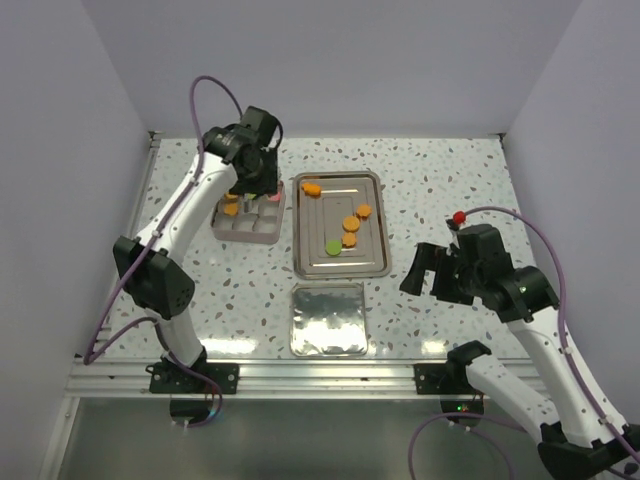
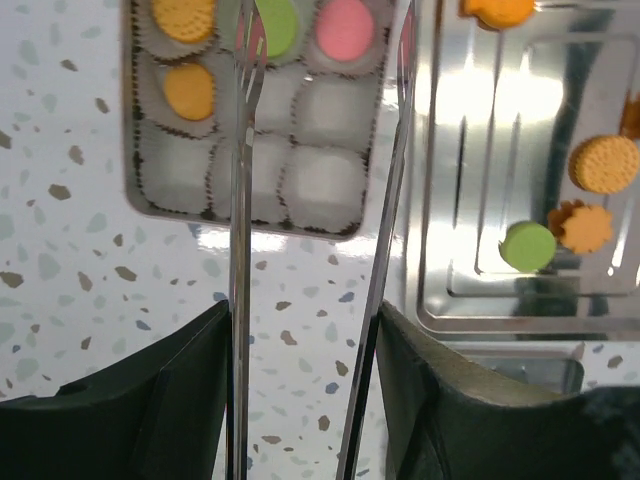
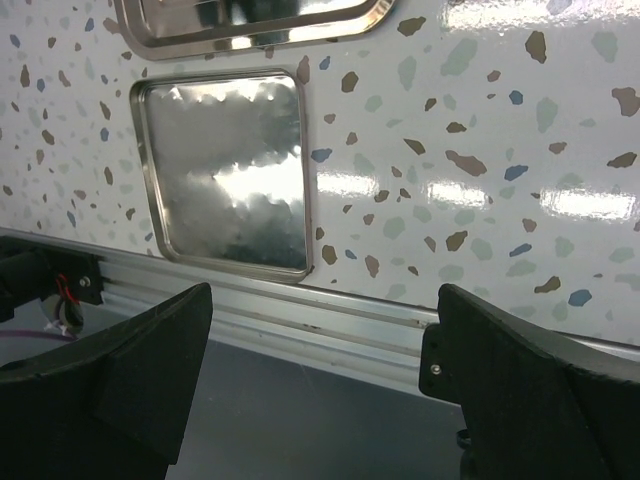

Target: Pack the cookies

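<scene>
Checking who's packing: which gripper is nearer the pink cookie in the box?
Left. The left gripper hangs over the box, the pink cookie showing between its fingers. The right gripper is on the tray's far side.

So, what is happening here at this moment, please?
The left gripper is open above the compartment box, where four cookies already lie: two orange, one green, one pink. Five more cookies, four orange and one green, lie on the steel tray beside it. The right gripper is open and holds nothing, high over the table near the flat metal lid.
</scene>
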You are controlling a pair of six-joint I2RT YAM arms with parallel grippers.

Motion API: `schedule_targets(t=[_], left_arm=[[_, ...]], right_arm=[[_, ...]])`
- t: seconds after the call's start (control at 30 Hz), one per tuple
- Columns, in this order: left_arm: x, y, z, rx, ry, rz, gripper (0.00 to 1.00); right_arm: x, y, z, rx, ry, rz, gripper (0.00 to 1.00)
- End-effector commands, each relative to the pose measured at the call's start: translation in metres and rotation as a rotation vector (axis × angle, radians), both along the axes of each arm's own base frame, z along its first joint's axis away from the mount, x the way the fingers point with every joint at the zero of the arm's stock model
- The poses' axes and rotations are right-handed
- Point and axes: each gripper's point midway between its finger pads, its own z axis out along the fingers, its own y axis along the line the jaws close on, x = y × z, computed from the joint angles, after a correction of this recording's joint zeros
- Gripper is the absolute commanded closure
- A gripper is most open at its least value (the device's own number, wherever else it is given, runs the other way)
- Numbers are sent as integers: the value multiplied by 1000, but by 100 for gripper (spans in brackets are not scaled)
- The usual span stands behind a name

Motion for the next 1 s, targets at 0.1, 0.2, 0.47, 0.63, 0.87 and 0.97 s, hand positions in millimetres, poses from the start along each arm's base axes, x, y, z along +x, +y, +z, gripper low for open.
schedule_targets(t=[0.1, 0.2, 0.47, 0.63, 0.87, 0.97], left_arm=[[-23, -76, -6, -110, -13, -124, 39], [-33, -101, -17, -147, 9, -157, 39], [-74, -149, -45, -154, 71, -262, 39], [-103, -158, -59, -129, 102, -309, 39], [-126, -151, -70, -101, 124, -343, 39], [-131, -152, -75, -104, 132, -355, 39]], right_arm=[[-13, -11, 1, -27, -3, -23, 2], [-20, -15, 2, -32, 6, -28, 2], [-37, -28, 2, -53, -6, -55, 2], [-40, -36, 11, -79, -33, -60, 2], [-46, -36, 8, -62, -28, -68, 2], [-48, -35, 6, -55, -21, -71, 2]])
